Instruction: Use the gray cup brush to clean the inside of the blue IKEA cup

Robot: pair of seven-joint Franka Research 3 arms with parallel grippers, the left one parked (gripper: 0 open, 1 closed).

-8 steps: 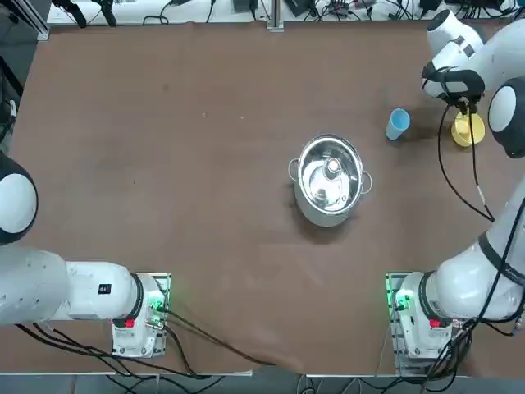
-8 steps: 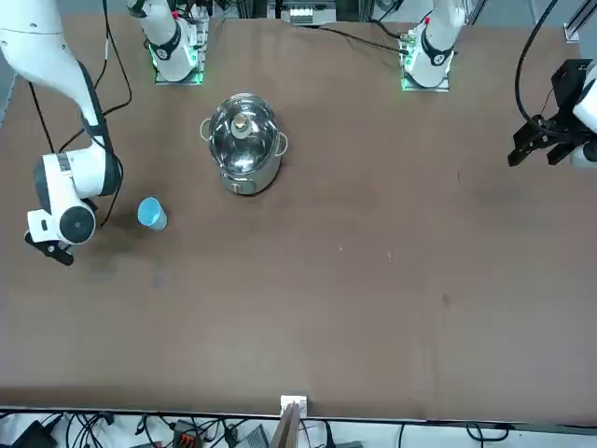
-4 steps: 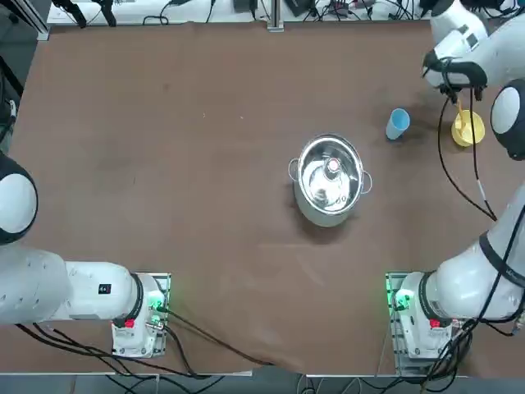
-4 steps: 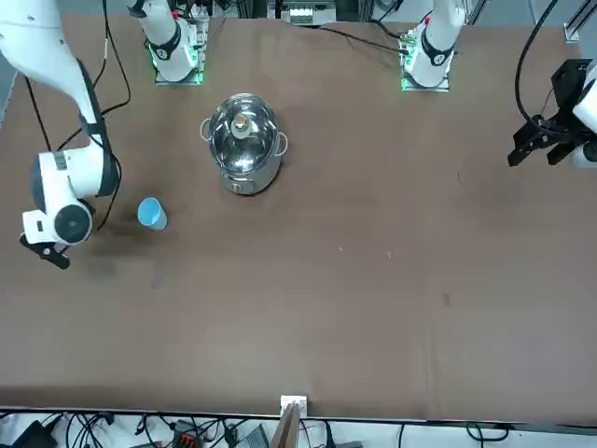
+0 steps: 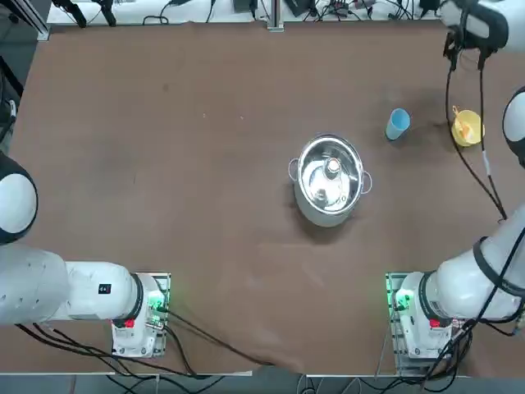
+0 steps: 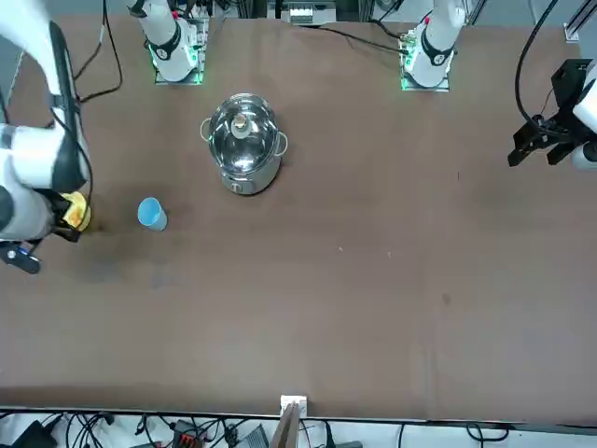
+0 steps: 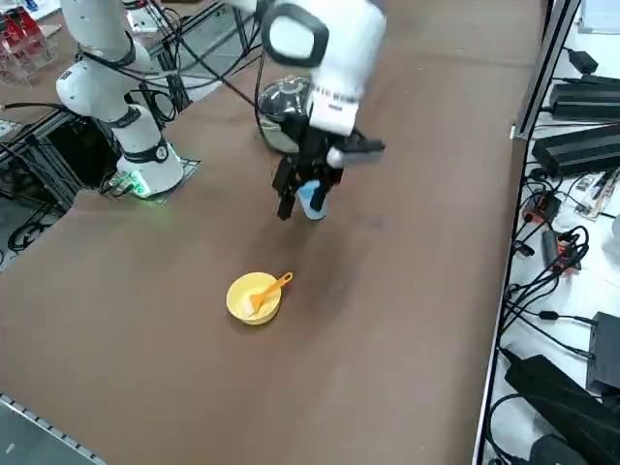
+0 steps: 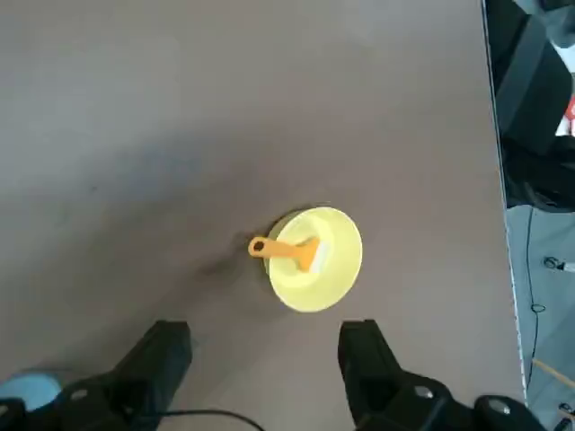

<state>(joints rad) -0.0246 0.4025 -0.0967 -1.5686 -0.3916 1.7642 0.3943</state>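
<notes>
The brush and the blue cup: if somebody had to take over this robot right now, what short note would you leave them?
Right gripper: open, empty, raised above the table over the yellow bowl.
Gray cup brush (it looks orange): lies in the yellow bowl, handle sticking out over the rim.
Blue IKEA cup: stands upright on the table, beside the bowl and apart from it; steel pot at mid-table.
Done: the brush has been put down in the bowl.
Left: only move the empty arm away.
</notes>
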